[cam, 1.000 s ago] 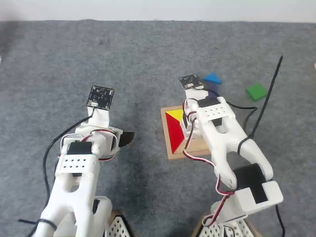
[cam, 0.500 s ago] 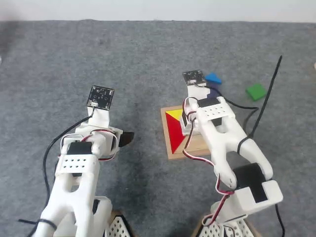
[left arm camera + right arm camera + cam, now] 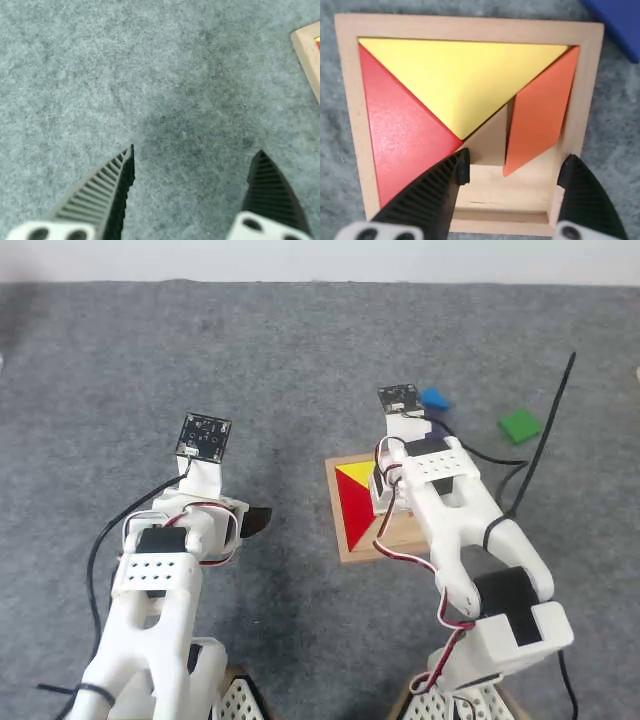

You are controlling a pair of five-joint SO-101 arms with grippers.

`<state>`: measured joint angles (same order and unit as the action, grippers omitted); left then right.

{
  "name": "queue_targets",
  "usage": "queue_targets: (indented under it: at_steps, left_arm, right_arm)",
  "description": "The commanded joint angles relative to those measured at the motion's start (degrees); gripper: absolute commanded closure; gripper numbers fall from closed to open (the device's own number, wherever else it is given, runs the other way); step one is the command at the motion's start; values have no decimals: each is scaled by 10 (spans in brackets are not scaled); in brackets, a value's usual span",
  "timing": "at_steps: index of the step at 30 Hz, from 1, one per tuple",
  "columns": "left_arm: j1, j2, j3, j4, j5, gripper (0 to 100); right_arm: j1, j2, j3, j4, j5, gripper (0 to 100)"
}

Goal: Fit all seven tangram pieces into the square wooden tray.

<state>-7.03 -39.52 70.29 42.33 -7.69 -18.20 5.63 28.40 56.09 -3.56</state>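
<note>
Released right gripper [image 3: 517,159] hangs over the tray [image 3: 470,21], orange piece [image 3: 540,110] along its edge. High view: green piece [image 3: 519,425] on the table [image 3: 250,350]. Left gripper [image 3: 195,150] released.

tray [image 3: 470,25] | yellow triangle [image 3: 462,80], red triangle [image 3: 400,135], orange parallelogram [image 3: 540,115] inside | blue [image 3: 434,398], green [image 3: 519,425] outside

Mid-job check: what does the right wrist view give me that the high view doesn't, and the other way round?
From the right wrist view: the orange piece seated in the tray with unfilled space beside it, and the right hand open above. From the high view: the green piece loose on the grey mat, and the left arm apart from the tray. Both: the yellow piece and red piece in the tray, and the blue piece outside it.
</note>
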Motion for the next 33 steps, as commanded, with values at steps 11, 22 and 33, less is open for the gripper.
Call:
queue_targets:
  at_steps: [11,22,33]
  left_arm:
    - [2,-14,-2,-11,-5,654]
    - [1,-14,-2,-11,-5,654]
    - [2,-14,-2,-11,-5,654]
  right_arm:
    - [-30,-26,11,63,56,699]
    - [14,-137,35,79,61,699]
    - [65,-228,84,78,81,699]
